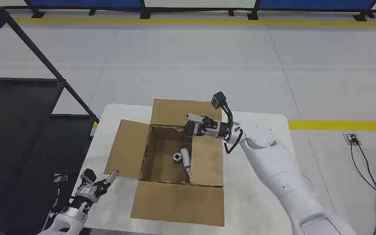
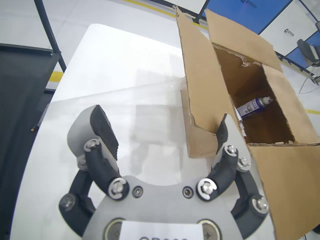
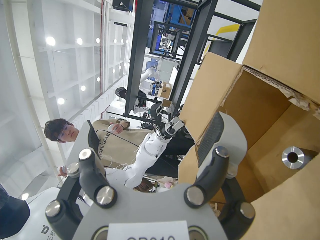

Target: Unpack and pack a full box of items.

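Checking state: we saw the box open on the desk, flaps splayed, a spray can and a metal cylinder lying inside. Left tool sat wide open beside a side flap (contact unclear). Right tool hung wide open too, over the box's far rim.

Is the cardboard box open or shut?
Open: the cardboard box has its flaps spread apart, and a spray can lies on its floor.
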